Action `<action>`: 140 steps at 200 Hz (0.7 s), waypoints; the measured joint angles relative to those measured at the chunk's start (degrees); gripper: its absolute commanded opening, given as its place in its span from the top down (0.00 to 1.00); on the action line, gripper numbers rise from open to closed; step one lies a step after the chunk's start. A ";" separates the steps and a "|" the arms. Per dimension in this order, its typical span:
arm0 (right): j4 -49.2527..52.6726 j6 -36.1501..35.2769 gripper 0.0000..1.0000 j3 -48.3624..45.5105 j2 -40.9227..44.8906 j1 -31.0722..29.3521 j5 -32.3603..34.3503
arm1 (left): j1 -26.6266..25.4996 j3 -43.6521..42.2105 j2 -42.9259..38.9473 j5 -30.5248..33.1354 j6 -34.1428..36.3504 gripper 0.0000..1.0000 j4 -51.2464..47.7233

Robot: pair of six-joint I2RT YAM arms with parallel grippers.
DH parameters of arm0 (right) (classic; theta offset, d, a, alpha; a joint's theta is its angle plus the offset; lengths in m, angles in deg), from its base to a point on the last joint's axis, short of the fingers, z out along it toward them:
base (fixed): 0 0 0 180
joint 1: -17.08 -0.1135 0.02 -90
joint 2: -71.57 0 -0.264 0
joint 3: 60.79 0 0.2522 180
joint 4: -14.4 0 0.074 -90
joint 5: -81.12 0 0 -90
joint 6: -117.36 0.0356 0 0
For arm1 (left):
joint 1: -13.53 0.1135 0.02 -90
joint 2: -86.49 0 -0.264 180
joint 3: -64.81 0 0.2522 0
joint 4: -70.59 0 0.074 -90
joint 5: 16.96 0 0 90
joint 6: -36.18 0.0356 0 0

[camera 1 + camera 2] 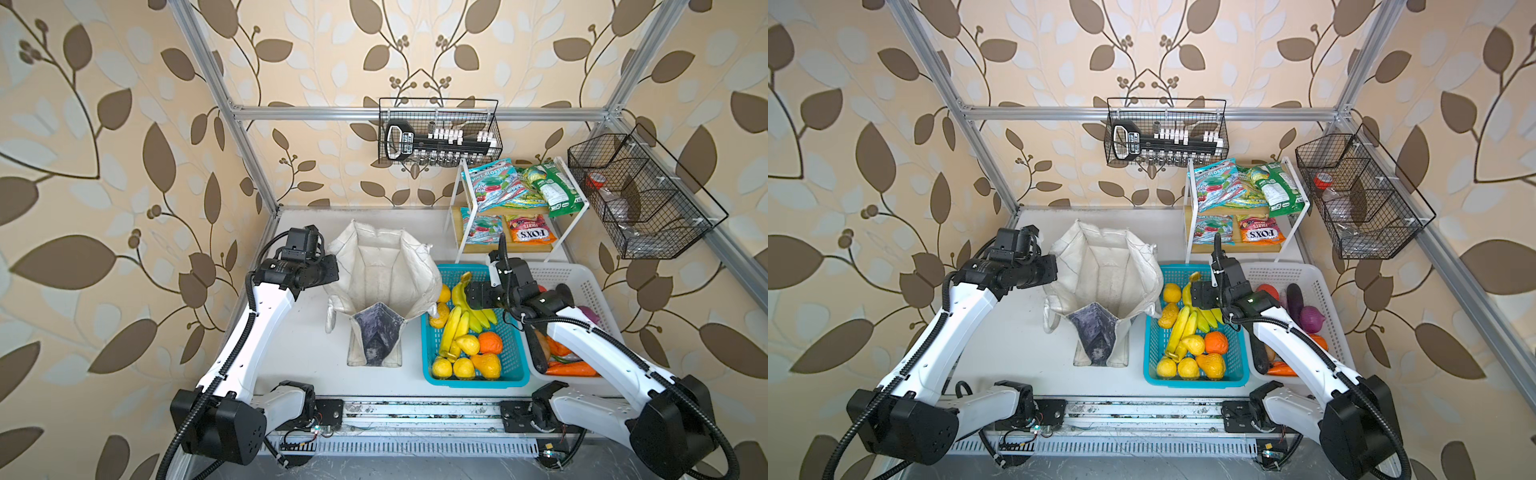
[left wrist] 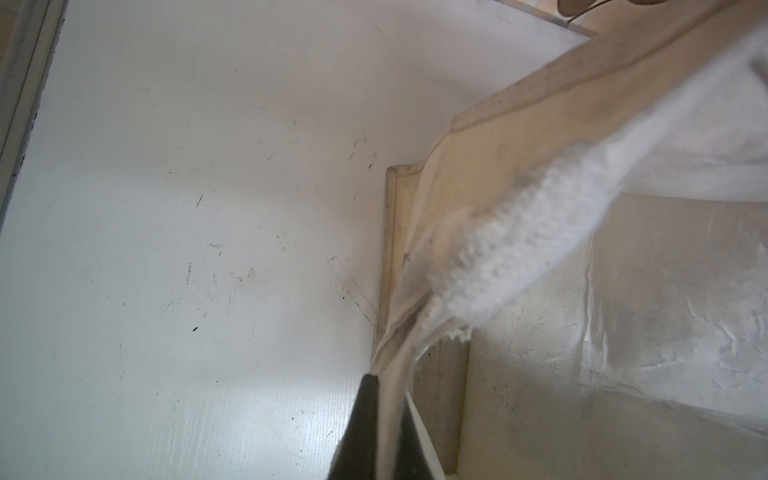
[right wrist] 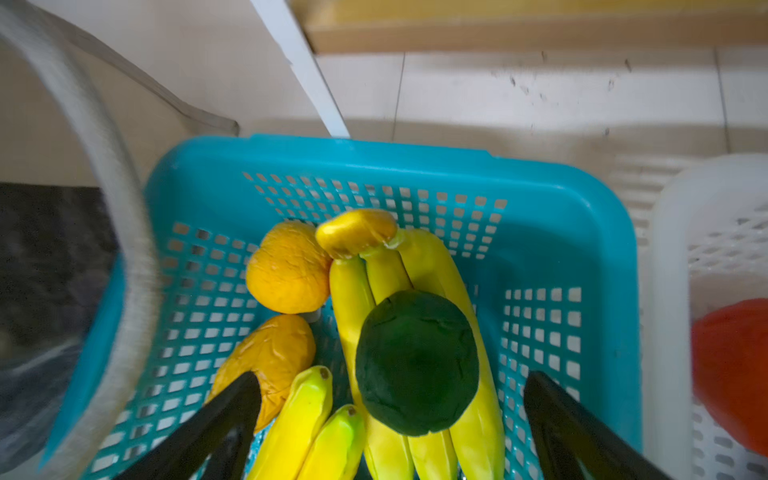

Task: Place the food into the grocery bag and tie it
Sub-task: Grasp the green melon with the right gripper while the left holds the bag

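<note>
A dark green round fruit (image 3: 417, 363) rests on a banana bunch (image 3: 349, 299) inside the turquoise basket (image 3: 374, 156). It lies straight ahead of my right jaws, centred in the gap between their tips and touching neither. These jaws are spread wide. The bananas run lengthwise away from them. The grocery bag (image 1: 384, 270) stands open just beside the basket. My left jaws are pressed together, pinching its rim, so my right arm is the nearer one.
</note>
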State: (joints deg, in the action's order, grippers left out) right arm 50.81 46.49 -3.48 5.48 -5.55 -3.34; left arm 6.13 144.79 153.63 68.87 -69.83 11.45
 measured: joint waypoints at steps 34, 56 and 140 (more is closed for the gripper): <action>-3.28 0.31 0.03 -1.44 -3.61 1.33 -0.28 | 0.00 0.00 -0.04 -0.20 0.07 1.00 0.07; -4.96 0.39 0.07 -1.81 -5.38 1.38 -0.61 | 0.00 0.00 -0.24 -0.22 0.42 1.00 0.13; -9.05 0.96 0.22 -1.90 -11.65 1.38 -1.46 | 0.00 0.00 -0.28 -1.42 0.70 1.00 0.17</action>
State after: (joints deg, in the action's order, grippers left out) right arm 41.76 47.46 -5.38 -6.17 -4.17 -4.81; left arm 6.13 144.79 153.34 67.45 -69.13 11.62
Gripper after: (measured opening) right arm 0.812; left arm 0.048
